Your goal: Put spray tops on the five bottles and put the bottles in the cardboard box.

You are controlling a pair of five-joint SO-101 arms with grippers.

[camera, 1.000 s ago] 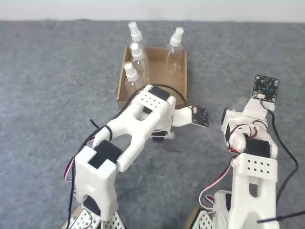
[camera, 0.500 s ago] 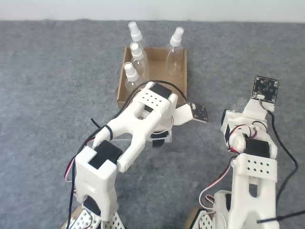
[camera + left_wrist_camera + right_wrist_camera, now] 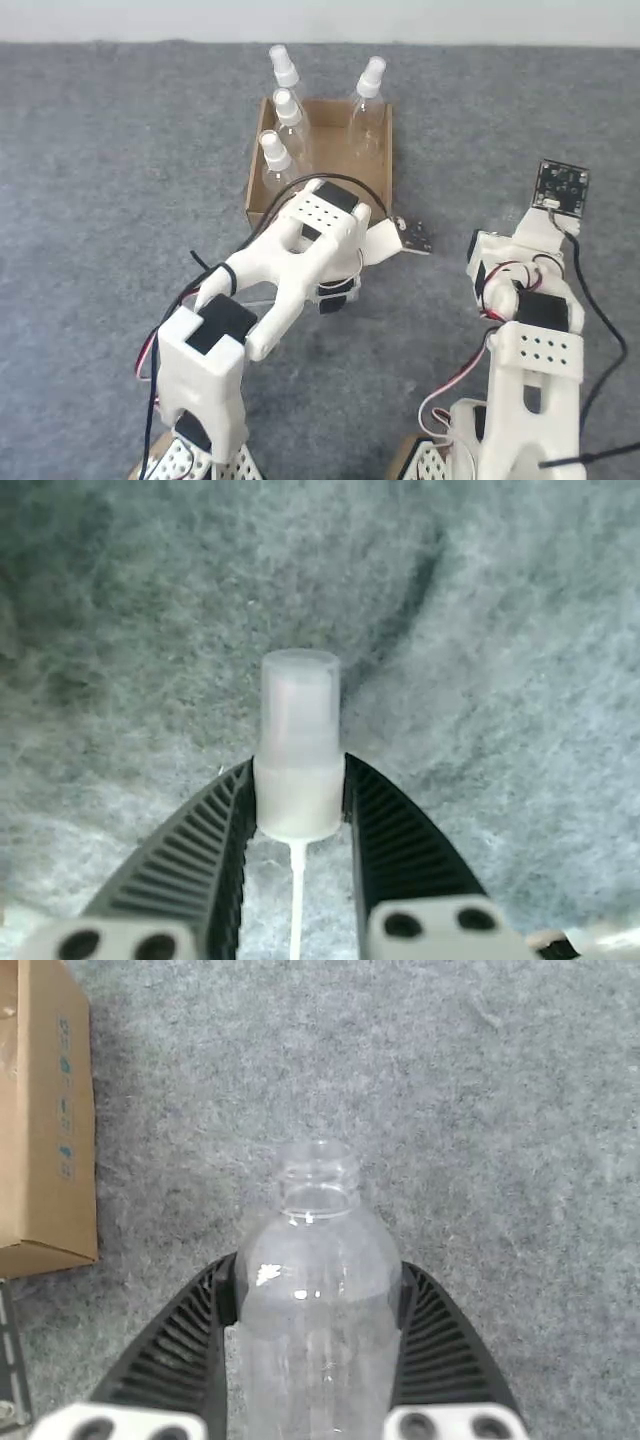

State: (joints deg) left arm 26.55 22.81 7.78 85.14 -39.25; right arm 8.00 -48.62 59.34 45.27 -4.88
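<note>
My left gripper [image 3: 298,770] is shut on a white spray top [image 3: 298,735], held over the grey carpet with its thin tube pointing back between the fingers. In the high view the left arm [image 3: 300,250] lies just in front of the cardboard box [image 3: 378,195]. My right gripper [image 3: 318,1282] is shut on a clear bottle [image 3: 318,1260] whose neck is open and bare. It is held to the right of the box [image 3: 40,1110]. Several bottles with spray tops [image 3: 288,108] stand upright in the box.
Grey carpet [image 3: 110,200] covers the table, with open room to the left of the box and between the two arms. The right arm [image 3: 530,330] stands at the front right, with its wrist camera board [image 3: 561,186] raised.
The left arm's wrist has shifted slightly, its camera board moving a little up and left. The right arm has edged slightly right. Both grips are unchanged.
</note>
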